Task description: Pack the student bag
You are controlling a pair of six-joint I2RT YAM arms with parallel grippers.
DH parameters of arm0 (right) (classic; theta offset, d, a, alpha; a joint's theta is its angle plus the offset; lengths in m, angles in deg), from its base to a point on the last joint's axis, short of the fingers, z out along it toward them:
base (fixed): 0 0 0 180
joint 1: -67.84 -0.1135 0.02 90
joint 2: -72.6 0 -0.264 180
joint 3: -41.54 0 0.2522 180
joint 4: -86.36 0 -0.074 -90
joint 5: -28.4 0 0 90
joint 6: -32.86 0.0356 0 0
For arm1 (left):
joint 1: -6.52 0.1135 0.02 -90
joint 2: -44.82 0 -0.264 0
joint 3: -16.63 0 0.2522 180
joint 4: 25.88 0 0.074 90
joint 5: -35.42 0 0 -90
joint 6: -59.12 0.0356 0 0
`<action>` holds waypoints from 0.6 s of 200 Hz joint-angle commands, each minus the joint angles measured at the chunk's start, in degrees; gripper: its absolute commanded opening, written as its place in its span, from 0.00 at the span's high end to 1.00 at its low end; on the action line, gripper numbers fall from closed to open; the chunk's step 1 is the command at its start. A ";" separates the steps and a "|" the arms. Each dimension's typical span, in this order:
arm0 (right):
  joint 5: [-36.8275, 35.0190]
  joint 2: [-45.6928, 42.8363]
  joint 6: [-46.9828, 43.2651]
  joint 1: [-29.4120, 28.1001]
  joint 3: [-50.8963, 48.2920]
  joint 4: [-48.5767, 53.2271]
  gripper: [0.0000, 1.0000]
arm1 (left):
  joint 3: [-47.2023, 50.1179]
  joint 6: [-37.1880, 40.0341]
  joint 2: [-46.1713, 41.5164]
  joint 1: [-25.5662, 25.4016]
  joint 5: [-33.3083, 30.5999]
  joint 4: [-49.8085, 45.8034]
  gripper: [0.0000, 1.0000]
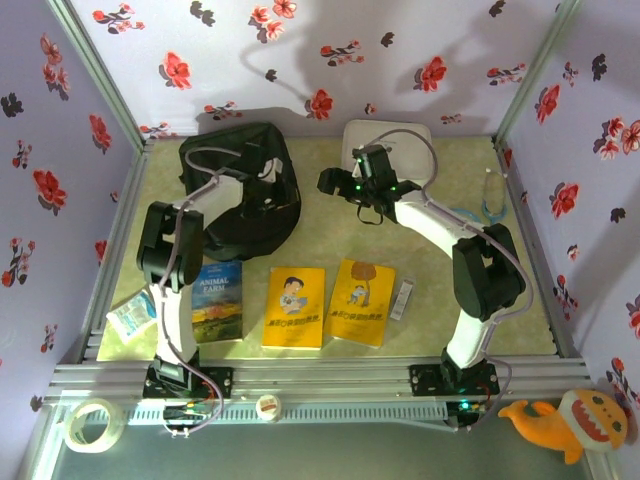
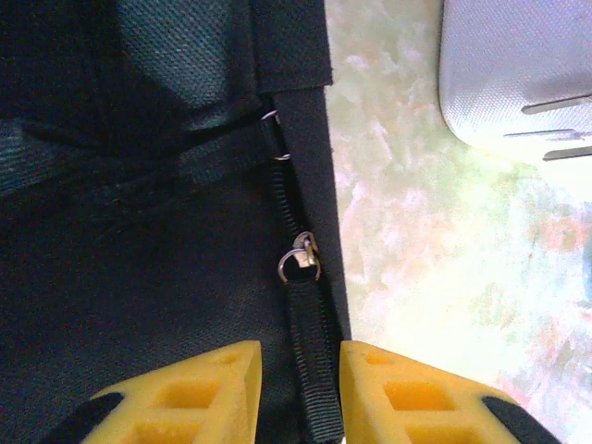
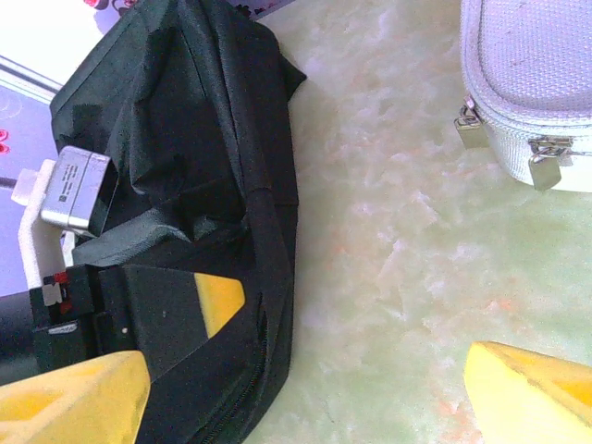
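Note:
The student bag is a black fabric backpack lying at the back left of the table. My left gripper is down over its right edge. In the left wrist view the bag has a zipper with a metal ring and a black pull strap. That strap runs between the yellow fingers of my left gripper. The jaws stand narrow, the right finger against the strap and a gap on the left. My right gripper hangs open over bare table beside the bag.
A white zip case lies at the back, right of the bag. Near the front edge lie an Animal Farm book, two yellow books, a small flat stick and a packet.

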 commanded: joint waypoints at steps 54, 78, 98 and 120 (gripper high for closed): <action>-0.17 0.37 0.80 0.28 0.06 0.60 0.14 | -3.98 2.21 3.97 -1.15 1.99 -4.75 0.78; -0.17 0.36 0.77 0.27 -0.02 0.59 0.14 | -4.79 3.10 4.87 -1.39 1.99 -5.75 0.75; -0.08 0.44 0.84 0.28 -0.10 0.46 0.14 | -6.23 4.16 5.67 -1.47 2.02 -7.61 0.72; 0.27 0.83 1.02 0.28 0.06 0.29 0.14 | -7.50 4.59 6.37 -1.55 2.01 -8.81 0.74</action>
